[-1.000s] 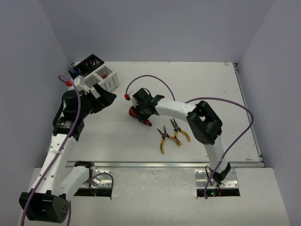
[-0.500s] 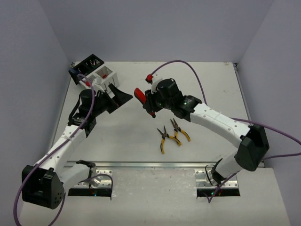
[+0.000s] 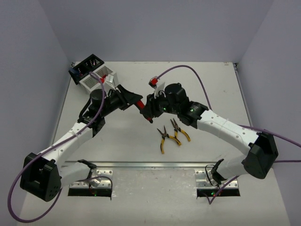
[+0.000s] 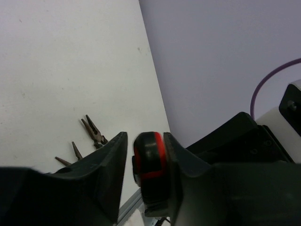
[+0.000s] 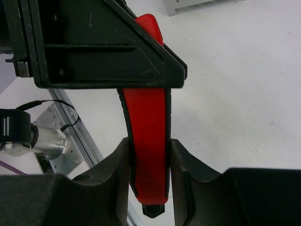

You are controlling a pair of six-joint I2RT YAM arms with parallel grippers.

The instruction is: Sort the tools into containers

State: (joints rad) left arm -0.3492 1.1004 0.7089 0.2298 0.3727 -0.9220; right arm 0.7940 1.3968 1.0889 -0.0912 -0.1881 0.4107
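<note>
Off the table [image 3: 211,84], at the centre of the overhead view: a red-and-black knife [image 3: 139,103], bridging the two pincers. Right pincer [image 5: 148,141] pinched on the handle, a finger pressed flat to each side. Left pincer [image 4: 144,139] set around the other end, touching with one finger, a thin dark gap at the other. Cannot tell whether gripped firmly there or only loosely enclosed.

Probably a hand-over, bound for the bins [image 3: 94,73] at the upper left of the frame.

Judged light and stiff, with no sag along its length. Shell probably smooth plastic, a little slippery, with the black edging likely to help. Best taken across the flat sides near mid-length, not by the narrow tip, to stop twisting between the fingers. Safer to release on the right only after a sure bite on the left.

Two yellow pliers [image 3: 171,133] lying just beside each other, lower right of centre, well apart from the knife.
</note>
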